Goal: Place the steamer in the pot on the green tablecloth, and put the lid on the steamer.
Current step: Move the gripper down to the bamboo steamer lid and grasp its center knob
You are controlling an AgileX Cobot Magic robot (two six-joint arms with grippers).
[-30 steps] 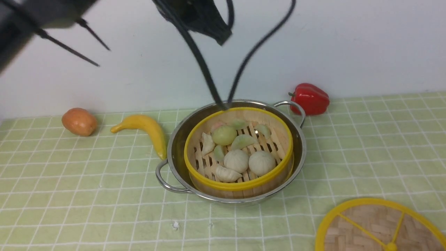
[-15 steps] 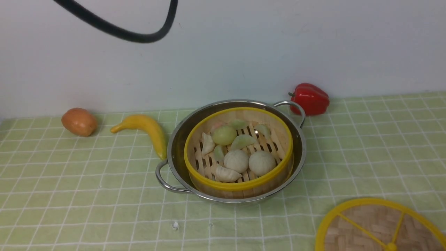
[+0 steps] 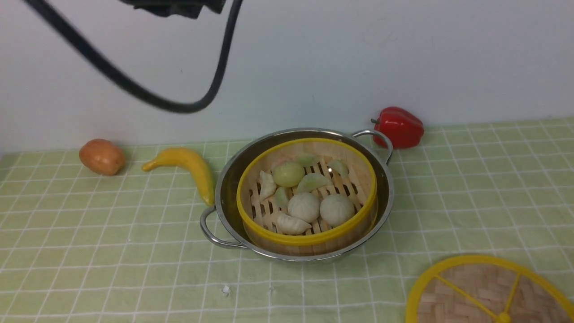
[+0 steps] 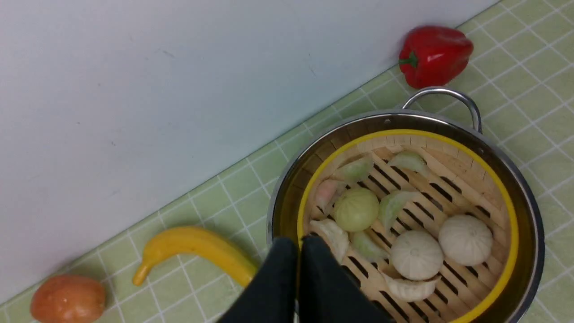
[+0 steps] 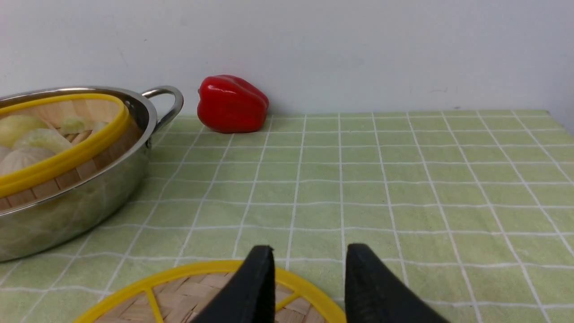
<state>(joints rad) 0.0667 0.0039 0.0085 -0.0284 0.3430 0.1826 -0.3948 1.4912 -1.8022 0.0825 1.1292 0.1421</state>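
l grip (image 4: 299, 244) near shut, r grip (image 5: 309, 251) open

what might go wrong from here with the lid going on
The lid lies flat on the cloth, so the right claw may struggle to get under its rim.

The steamer seems to sit slightly tilted in the pot, so the lid could slide or settle crooked.

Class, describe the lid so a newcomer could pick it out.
Find the big steel pot on the green tablecloth. Nearer the camera and to the right lies the lid. Unlike the slatted steamer, it is flat woven bamboo with yellow spokes.
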